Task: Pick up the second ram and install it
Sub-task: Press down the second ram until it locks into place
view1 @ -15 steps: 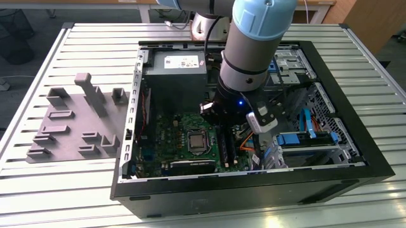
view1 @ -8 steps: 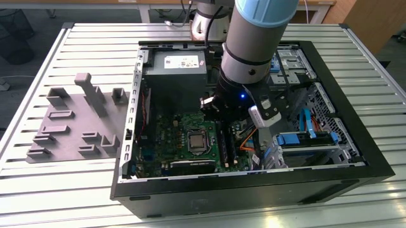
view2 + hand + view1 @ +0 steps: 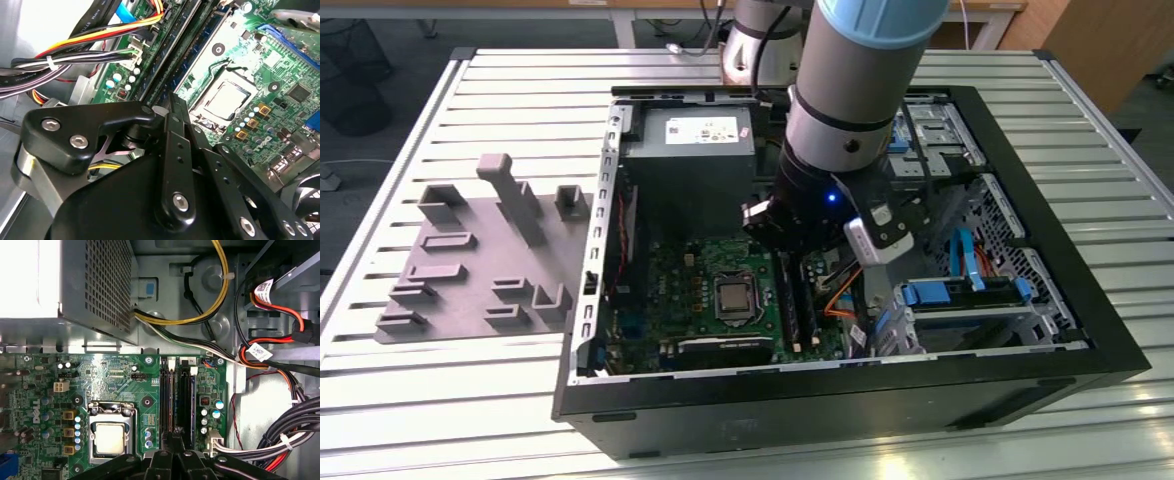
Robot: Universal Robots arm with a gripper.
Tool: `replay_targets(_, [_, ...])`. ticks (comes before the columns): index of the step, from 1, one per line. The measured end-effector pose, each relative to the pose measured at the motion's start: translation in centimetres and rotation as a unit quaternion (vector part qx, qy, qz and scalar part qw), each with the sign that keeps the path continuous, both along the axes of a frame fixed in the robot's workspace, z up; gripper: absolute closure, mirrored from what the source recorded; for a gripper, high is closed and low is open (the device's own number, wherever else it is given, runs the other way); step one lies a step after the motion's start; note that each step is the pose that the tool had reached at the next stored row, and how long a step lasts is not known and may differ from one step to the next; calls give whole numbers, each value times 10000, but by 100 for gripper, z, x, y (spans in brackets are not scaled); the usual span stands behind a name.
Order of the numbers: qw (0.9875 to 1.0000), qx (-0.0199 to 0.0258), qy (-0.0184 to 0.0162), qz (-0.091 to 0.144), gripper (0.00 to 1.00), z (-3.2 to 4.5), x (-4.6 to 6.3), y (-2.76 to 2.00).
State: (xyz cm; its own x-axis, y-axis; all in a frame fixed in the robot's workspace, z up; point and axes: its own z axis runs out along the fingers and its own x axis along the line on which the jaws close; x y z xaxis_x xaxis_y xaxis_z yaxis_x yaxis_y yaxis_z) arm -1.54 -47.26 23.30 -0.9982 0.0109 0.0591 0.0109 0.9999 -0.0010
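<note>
One robot arm (image 3: 854, 90) reaches down into one open computer case (image 3: 854, 400) that lies on the table (image 3: 520, 100). In the first wrist view, its one gripper (image 3: 176, 432) is low over the green board (image 3: 120, 375). The two fingers (image 3: 170, 440) are pressed together, with their tips right over the long black slots (image 3: 163, 395).

The second ram (image 3: 173, 400) shows as one thin blue-green strip standing on its edge between the slots. It runs straight out from under the fingertips. I cannot tell if the fingers touch it.

To one side of the fingers sits one square silver chip holder (image 3: 111, 437). To the other side hangs one thick bunch of black, red and yellow wires (image 3: 295, 425). Past the far end of the slots is one big grey metal box with small holes (image 3: 95, 285).

In the exterior view, one flat grey tray with little blocks (image 3: 467, 270) lies on the table, well apart from the fingers, at the exterior view's left
</note>
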Motion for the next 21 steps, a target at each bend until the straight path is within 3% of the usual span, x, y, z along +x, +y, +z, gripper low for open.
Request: replay_targets(21, [10000, -4, 2, 0, 89, -136, 0, -8])
